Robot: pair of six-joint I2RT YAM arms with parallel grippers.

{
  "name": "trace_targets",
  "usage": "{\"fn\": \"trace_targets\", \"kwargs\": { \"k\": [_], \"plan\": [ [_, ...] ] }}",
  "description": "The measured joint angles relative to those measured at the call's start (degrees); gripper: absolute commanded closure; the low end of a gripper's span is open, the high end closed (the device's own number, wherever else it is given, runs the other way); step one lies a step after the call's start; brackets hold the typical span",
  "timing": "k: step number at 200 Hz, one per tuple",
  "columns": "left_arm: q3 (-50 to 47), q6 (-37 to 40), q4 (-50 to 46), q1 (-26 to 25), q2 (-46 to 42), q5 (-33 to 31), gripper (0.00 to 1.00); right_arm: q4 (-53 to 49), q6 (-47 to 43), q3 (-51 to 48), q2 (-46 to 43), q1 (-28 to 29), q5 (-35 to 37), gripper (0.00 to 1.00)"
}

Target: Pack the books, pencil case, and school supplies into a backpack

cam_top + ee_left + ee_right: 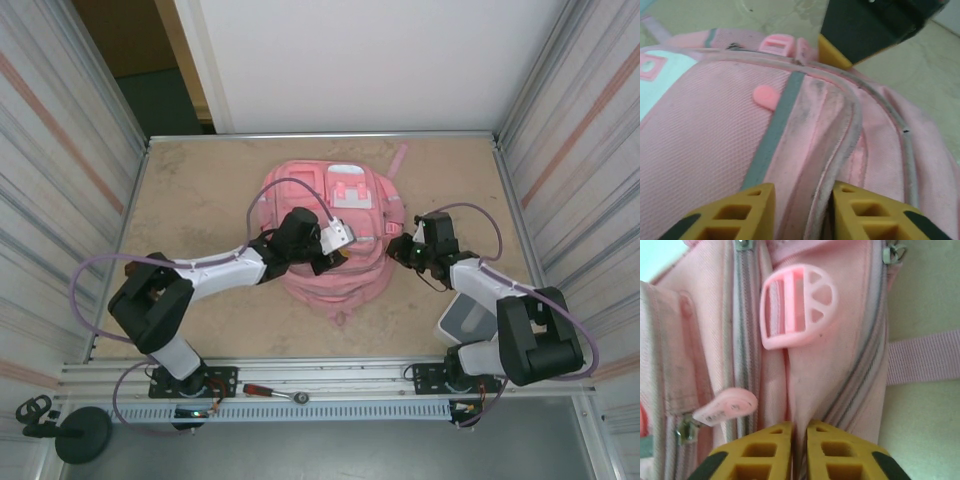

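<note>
Pink fabric, soft and slack: the backpack (290,195) lies central on the tabletop (200,190). Our left fingers (747,212) stand part-way apart astride its zip ridge (840,125); our right fingers (835,452) pinch a thin fold on its right side. We judge it light and floppy, best held by stitched seams.

Pink backpack (350,285) with grey stripe (775,130), white panel (660,80), pink buckle (797,305)
</note>
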Motion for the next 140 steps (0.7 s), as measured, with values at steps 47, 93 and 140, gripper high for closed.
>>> {"fn": "trace_targets", "kwargs": {
  "k": [47,93,140],
  "plan": [
    [-1.90,-4.31,-1.84,1.53,-7.04,-4.76,0.26,-10.97,-5.46,0.70,-11.61,0.94,8.74,0.38],
    [-9.11,-9.51,2.56,4.94,-22.60,-10.51,0.01,-19.56,-11.41,4.52,-25.20,1.62,21.20,0.01],
    [-16.35,-13.31,4.44,9.68,-34.01,-23.30,0.01,-24.37,-14.27,5.42,-31.06,1.62,32.98,0.01]
  ]
}}
